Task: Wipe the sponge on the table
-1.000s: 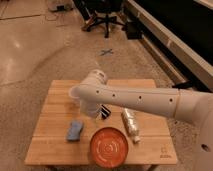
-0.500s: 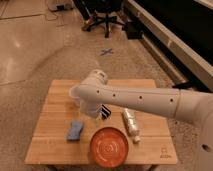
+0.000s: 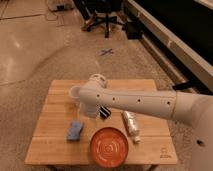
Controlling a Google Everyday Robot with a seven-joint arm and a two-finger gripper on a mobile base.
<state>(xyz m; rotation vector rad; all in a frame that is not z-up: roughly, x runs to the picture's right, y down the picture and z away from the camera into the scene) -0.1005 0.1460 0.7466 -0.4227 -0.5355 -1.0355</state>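
- The soft blue rectangular sponge [image 3: 75, 131] lies on the wooden surface [image 3: 55, 112], near-left, just beside the orange round plate [image 3: 110, 148].
- My end effector [image 3: 104, 113] hangs just right of it, slightly farther; I cannot tell its opening or hold.

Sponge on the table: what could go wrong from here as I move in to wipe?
1. The tool hangs right of the blue sponge, not on it; descending here would likely miss.
2. The orange plate lies just right of the sponge near the table's front edge; a wipe that way could shove it off.
3. The arm passes close to the small black-and-white item and may tip it when swinging left.
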